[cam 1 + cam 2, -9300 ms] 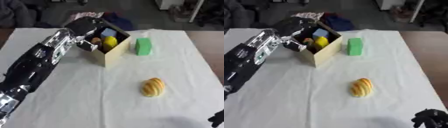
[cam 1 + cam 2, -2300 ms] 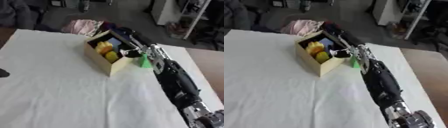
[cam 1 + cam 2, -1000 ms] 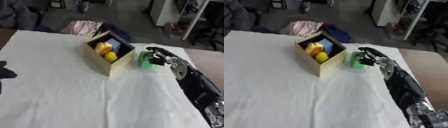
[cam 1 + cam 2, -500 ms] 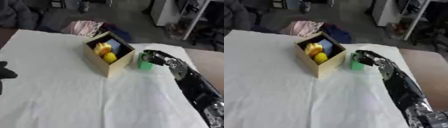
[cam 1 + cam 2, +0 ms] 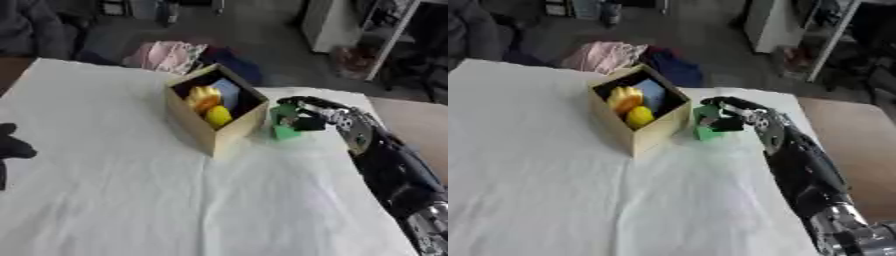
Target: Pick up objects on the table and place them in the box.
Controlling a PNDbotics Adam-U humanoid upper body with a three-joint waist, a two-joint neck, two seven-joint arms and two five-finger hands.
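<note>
A white cloth (image 5: pixel 131 190) is seen over the desk. The box (image 5: pixel 214 130) at upper centre is tan, dark inside, with yellow items (image 5: pixel 210 105) and a pale blue one (image 5: pixel 229 93). A green block (image 5: pixel 283 122) is shown beside it. The right hand (image 5: pixel 308 115) is black; pink fabric (image 5: pixel 166 55) lies at upper left.

Green block (image 5: pixel 283 125) just right of open tan box (image 5: pixel 206 129); box holds yellow items and blue item.

right robot hand (image 5: pixel 730 116) gripping green block (image 5: pixel 706 123), beside box (image 5: pixel 647 134)
</note>
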